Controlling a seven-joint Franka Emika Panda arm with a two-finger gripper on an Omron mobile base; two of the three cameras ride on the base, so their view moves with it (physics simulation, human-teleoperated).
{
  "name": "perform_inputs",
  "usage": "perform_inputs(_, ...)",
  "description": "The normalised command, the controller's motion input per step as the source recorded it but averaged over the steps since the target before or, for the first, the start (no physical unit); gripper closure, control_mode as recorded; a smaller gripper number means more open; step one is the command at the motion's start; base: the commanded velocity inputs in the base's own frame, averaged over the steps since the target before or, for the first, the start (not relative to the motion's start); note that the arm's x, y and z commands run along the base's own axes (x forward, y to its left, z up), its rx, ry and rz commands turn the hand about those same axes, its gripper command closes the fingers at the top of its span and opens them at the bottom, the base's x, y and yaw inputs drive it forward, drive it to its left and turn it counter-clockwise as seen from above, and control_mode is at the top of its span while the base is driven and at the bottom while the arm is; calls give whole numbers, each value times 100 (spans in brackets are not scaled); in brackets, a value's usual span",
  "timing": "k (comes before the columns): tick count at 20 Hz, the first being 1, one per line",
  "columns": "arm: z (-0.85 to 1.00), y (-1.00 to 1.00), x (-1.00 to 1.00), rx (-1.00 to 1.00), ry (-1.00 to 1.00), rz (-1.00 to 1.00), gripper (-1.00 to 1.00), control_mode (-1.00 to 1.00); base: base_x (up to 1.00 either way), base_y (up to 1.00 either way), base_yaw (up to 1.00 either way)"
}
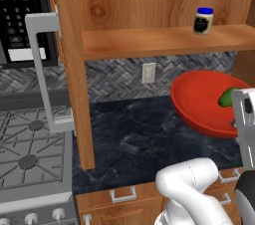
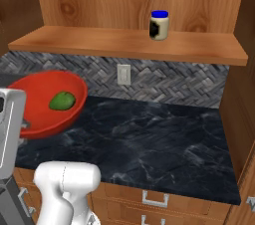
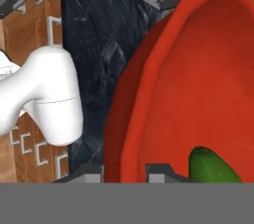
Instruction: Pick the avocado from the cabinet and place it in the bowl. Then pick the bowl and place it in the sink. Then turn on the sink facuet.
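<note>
Tool (image 3: 124, 171) pinching rim of tilted bowl (image 1: 199, 100), avocado (image 2: 62, 101) inside; best kept level over the worktop (image 2: 149, 139) towards sink, avoiding a roll-out

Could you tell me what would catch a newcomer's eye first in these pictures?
The glossy red bowl, tilted above the dark counter with the green avocado inside, the gripper at its rim. Next, the cream jar with a blue lid, alone on the cabinet shelf.

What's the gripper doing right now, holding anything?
Gripper: shut on the rim of the glossy red round bowl, one finger on each side of the wall; the small dark green avocado lies inside the bowl.
</note>
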Motion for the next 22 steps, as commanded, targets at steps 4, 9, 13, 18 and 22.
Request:
perform_inputs(4, 0, 0, -10, 0, 0, 0, 100, 100, -54, -3, 0)
perform_inputs(9, 0, 0, 0, 0, 0, 0, 100, 100, -87, -5, 0)
perform_inputs(13, 0, 0, 0, 0, 0, 0, 100, 100, -62, -8, 0)
perform_inputs(18, 0, 0, 0, 0, 0, 0, 100, 100, -21, -14, 7)
perform_inputs(22, 0, 0, 0, 0, 0, 0, 100, 100, -10, -34, 37)
